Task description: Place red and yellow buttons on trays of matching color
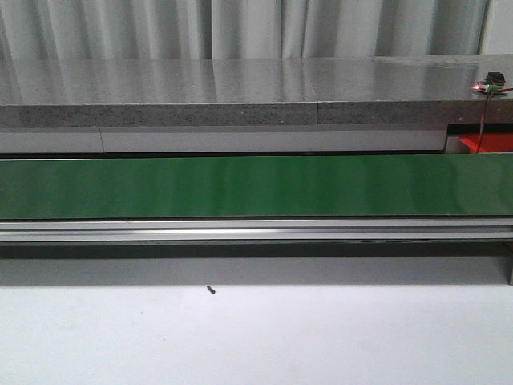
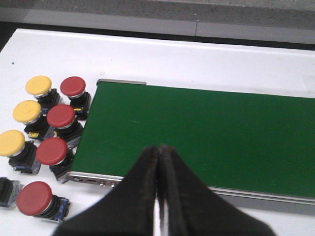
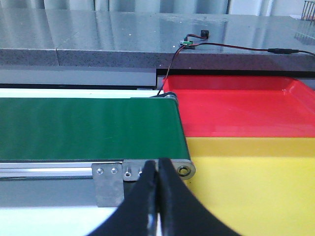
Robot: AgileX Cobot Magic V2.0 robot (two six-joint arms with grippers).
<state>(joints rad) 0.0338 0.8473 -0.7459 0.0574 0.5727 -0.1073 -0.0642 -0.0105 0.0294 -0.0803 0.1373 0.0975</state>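
Note:
In the left wrist view, several red buttons and yellow buttons stand in two rows on the white table beside the end of the green conveyor belt. My left gripper is shut and empty, over the belt's near edge, a short way from the buttons. In the right wrist view, the red tray and the yellow tray lie side by side past the belt's other end. My right gripper is shut with nothing in it, just off the belt's end roller, beside the yellow tray.
The front view shows the green belt, its metal rail and the white table with a small dark speck. A grey counter with a wired sensor runs behind. A black button base sits near the red buttons.

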